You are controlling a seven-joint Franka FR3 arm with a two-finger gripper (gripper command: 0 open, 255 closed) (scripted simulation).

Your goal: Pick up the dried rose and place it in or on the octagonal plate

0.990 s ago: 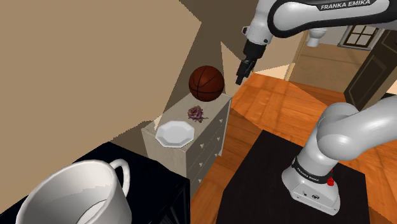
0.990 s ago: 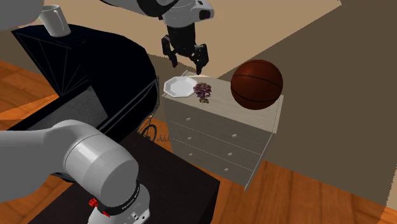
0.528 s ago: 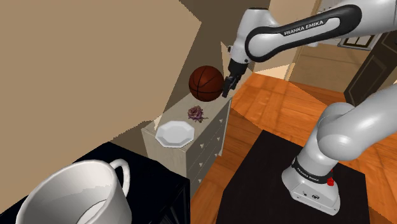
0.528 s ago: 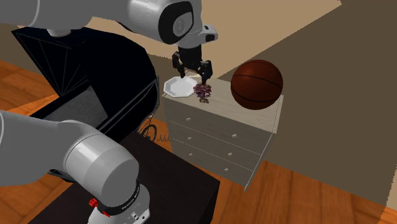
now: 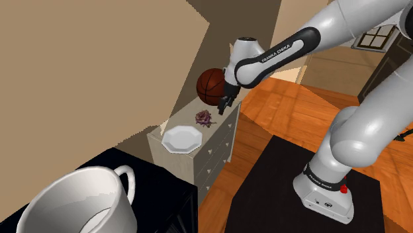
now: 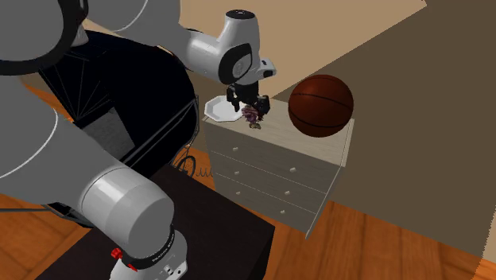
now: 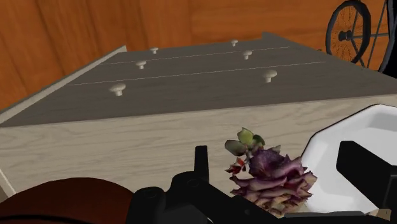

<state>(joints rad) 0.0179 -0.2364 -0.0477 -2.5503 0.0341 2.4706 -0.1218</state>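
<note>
Above the dresser top (image 7: 127, 140), wide-apart jaws flank the dried rose (image 7: 273, 178) beside the octagonal plate (image 7: 356, 124).

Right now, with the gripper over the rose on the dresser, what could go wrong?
The open gripper straddles the dried rose, and one finger sits right by the rim of the white plate; coming down, it might strike or shove the plate. The basketball rests loose close beside the rose on the dresser; a nudge could send it rolling off. The rose looks fragile, so a squeeze may crush petals.
</note>
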